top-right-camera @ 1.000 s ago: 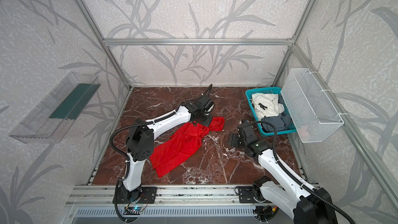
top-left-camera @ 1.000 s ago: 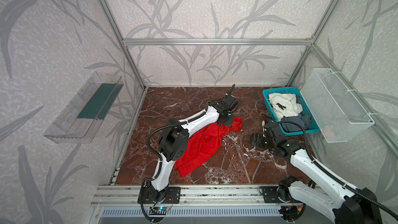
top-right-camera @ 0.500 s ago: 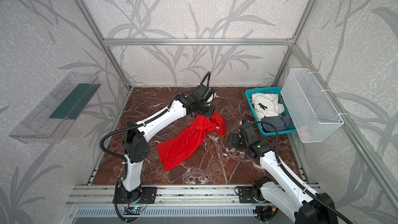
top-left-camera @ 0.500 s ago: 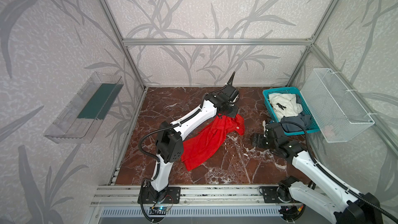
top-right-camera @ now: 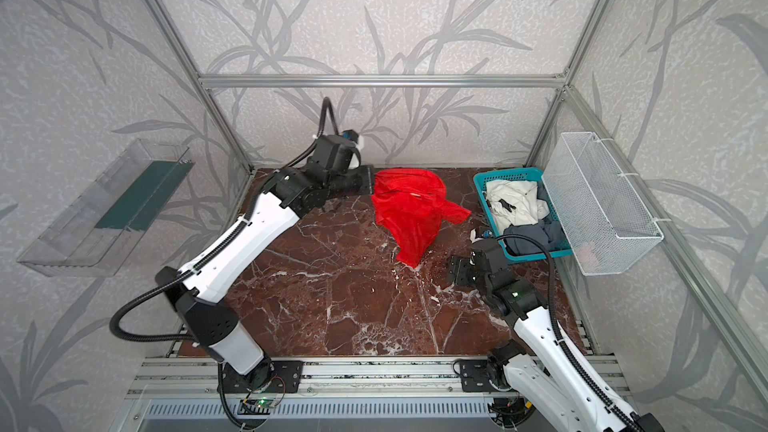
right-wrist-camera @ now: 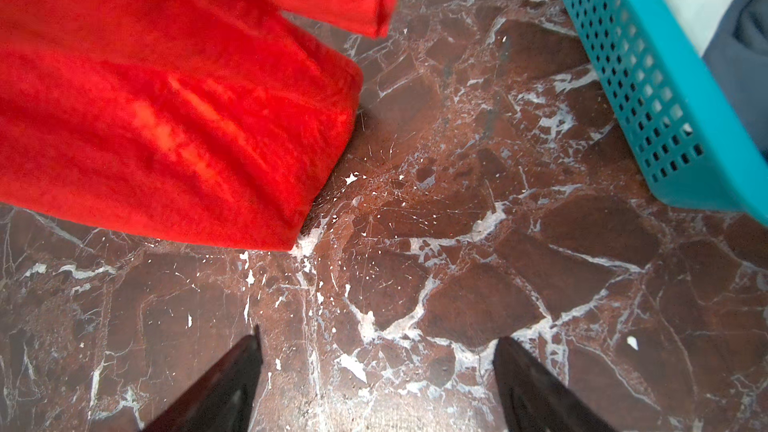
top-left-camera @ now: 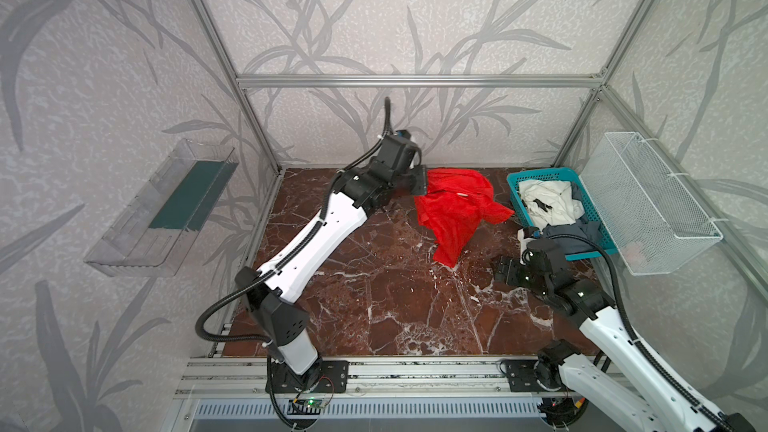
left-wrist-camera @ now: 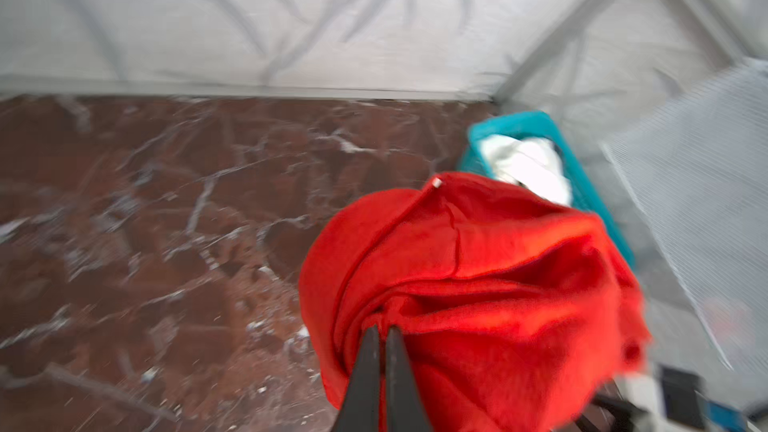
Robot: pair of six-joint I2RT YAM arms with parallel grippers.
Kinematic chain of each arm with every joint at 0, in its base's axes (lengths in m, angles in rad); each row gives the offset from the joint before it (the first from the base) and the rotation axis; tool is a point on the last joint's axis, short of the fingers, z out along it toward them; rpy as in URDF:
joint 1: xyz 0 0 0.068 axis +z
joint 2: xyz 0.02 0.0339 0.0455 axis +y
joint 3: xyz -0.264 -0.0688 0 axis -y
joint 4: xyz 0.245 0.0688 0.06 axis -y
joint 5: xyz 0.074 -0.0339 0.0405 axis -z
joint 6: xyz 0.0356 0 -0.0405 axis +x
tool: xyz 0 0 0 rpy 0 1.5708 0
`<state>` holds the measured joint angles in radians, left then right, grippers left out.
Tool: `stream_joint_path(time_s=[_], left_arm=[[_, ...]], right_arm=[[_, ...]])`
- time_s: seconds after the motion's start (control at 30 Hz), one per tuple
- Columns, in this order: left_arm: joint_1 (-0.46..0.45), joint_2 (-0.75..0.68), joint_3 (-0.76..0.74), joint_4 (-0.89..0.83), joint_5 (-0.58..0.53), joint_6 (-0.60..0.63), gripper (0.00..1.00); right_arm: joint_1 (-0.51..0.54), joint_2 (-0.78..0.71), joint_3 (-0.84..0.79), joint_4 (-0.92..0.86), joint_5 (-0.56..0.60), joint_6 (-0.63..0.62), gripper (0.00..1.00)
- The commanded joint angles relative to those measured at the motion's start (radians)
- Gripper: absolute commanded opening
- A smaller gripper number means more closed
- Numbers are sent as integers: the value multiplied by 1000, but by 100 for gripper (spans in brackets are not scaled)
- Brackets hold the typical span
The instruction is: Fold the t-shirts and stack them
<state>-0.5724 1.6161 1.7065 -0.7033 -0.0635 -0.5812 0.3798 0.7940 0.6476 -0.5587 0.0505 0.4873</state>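
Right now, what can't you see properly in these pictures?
Grey-blue t-shirt: half under the white t-shirt and a cable, both top views.
Black mark on it: too small to read.
Red t-shirt: bunched up, blurred in the left wrist view.
Pale blob seen through the wire basket: mesh veils it, both top views.

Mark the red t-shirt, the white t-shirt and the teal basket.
red t-shirt (top-left-camera: pixel 456 210): in a top view, middle of the bunched cloth.
white t-shirt (top-left-camera: pixel 557 195): in a top view, its upper folds.
teal basket (top-left-camera: pixel 532 175): in a top view, far rim.

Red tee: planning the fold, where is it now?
In both top views the red tee sits bunched far back, between the left hand and the teal basket.
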Motion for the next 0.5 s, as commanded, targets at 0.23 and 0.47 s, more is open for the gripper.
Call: stream_joint_path(time_s=[0.23, 0.47], left_arm=[[128, -118, -573, 50, -119, -55, 61], [89, -115, -630, 286, 281, -11, 57]], right_arm=[[27, 194, 54, 79, -86, -38, 86], [76, 398, 150, 151, -94, -49, 85]])
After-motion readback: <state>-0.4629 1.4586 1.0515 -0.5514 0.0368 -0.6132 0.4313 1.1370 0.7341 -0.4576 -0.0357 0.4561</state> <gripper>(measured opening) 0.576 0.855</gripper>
